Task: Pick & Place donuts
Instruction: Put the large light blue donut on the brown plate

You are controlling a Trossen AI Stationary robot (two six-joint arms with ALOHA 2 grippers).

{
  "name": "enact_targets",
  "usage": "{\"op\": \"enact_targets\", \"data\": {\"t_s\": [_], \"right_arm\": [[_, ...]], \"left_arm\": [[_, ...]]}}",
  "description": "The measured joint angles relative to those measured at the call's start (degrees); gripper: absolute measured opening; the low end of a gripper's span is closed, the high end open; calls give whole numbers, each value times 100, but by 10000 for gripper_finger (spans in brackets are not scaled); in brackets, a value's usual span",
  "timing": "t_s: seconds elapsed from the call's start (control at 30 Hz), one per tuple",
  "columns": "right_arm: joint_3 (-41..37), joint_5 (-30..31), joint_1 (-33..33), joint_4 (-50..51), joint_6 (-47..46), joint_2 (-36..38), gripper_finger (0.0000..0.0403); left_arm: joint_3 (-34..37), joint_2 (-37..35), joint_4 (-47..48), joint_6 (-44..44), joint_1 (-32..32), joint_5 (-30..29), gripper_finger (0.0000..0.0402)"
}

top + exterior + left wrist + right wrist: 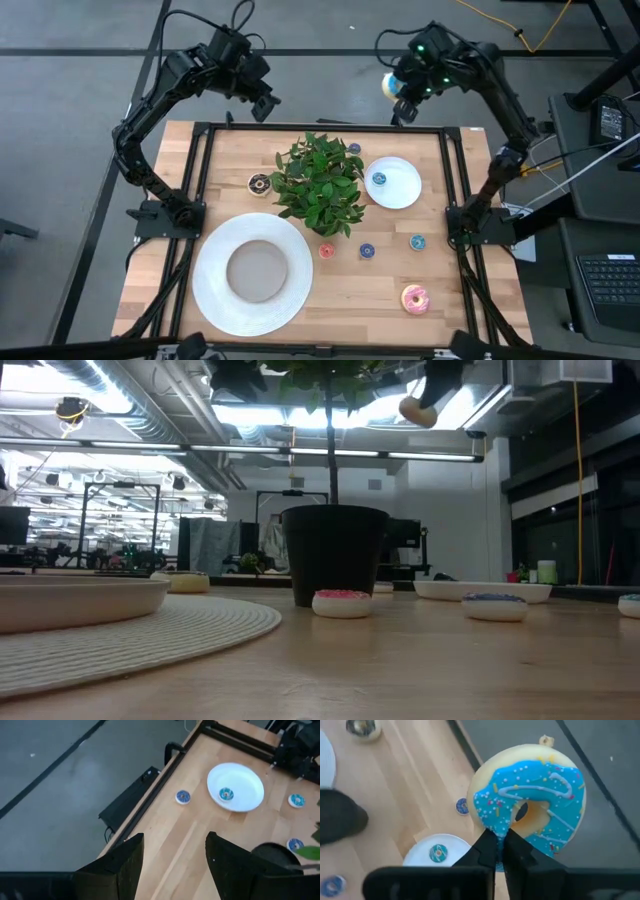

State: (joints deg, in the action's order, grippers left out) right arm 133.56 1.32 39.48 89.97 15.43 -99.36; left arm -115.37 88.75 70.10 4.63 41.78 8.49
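Right wrist view: right tool (pixel 501 836) pinches the unlabelled light-blue-frosted donut (pixel 532 805); left tool (pixel 175 851) gapes.

A lab or industrial workspace is indicated: exposed ducts (pixel 150 405) and strip lights (pixel 330 452) are seen at the upper frame, metal racks (pixel 120 520) at left, a keyboard (pixel 610 285) at lower right.
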Motion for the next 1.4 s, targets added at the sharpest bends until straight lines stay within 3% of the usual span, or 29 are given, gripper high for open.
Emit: {"op": "enact_targets", "data": {"t_s": [0.23, 0.43, 0.6, 0.9, 1.17, 1.4], "right_arm": [[0, -206, -12, -51, 925, -374, 20], [0, -1024, -61, -581, 1151, -414, 20], [0, -993, -305, -557, 1397, -436, 20], [0, -750, -716, -819, 1813, -470, 20], [0, -104, -921, -1007, 2104, -912, 20], [-3, 14, -991, -1021, 2435, -1321, 20]], "left_arm": [[0, 15, -277, -25, 0, -2, 205], [0, 127, -302, 125, -34, -440, 205], [0, 333, -355, -105, -52, -666, 205], [0, 692, -961, -340, -153, -508, 205], [0, 774, -1311, -344, -119, 99, 205], [0, 774, -1336, -531, -43, 411, 205]]}}
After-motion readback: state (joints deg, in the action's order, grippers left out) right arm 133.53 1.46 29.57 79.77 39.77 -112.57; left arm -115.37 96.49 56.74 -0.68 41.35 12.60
